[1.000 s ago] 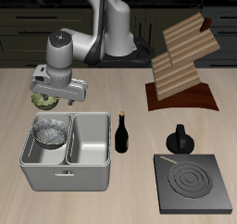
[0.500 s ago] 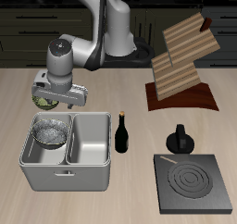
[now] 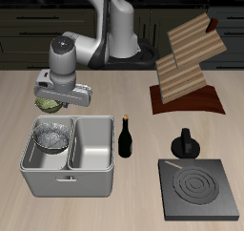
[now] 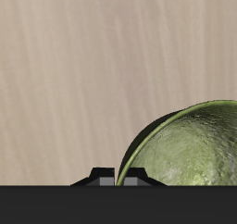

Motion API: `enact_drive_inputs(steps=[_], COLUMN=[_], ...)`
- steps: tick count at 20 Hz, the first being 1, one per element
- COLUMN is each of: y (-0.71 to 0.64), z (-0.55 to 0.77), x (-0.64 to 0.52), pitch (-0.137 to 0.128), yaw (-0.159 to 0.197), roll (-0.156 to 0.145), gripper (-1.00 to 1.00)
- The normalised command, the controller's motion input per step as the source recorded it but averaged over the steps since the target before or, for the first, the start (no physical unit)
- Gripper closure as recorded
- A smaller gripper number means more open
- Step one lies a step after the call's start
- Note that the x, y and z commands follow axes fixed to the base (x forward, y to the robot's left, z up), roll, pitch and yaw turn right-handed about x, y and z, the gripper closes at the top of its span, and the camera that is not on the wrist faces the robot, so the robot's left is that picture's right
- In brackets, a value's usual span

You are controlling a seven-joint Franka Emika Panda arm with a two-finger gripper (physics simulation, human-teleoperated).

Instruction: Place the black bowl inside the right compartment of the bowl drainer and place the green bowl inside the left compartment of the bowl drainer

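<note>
The green bowl [image 3: 44, 104] [image 4: 190, 144] sits on the table just behind the bowl drainer [image 3: 67, 183], mostly covered by my hand in the exterior view. My gripper [image 3: 56, 100] [image 4: 118, 178] is over it, with the jaws drawn close on either side of the bowl's rim, shut on it. The black bowl [image 3: 50, 135], with its speckled inside, lies in the drainer's left compartment. The drainer's other basin [image 3: 91, 144] holds nothing.
A dark bottle [image 3: 126, 137] stands upright close beside the drainer. Farther along are a black moka pot [image 3: 184, 144], a dark stove plate [image 3: 198, 187] near the front edge and a wooden rack [image 3: 186, 71] at the back.
My hand has come down slightly onto the green bowl and shifted a little toward the bottle side. The bowl stays in about the same place.
</note>
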Motion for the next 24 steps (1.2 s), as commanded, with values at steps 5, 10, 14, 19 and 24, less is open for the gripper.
enact_drive_inputs(steps=[5, 10, 14, 19, 24], y=[0.31, 0.37, 0.12, -0.13, -0.08], z=[0.4, 0.63, 0.45, 0.39, 0.32], x=[-0.1, -0.14, -0.09, -0.06, -0.16], pitch=[-0.057, -0.083, -0.049, -0.018, -0.001], yaw=[0.033, 0.042, 0.023, -0.007, 0.03], roll=[0.06, 0.078, 0.003, -0.07, -0.04], gripper=[1.0, 1.0, 1.0, 1.0, 1.0])
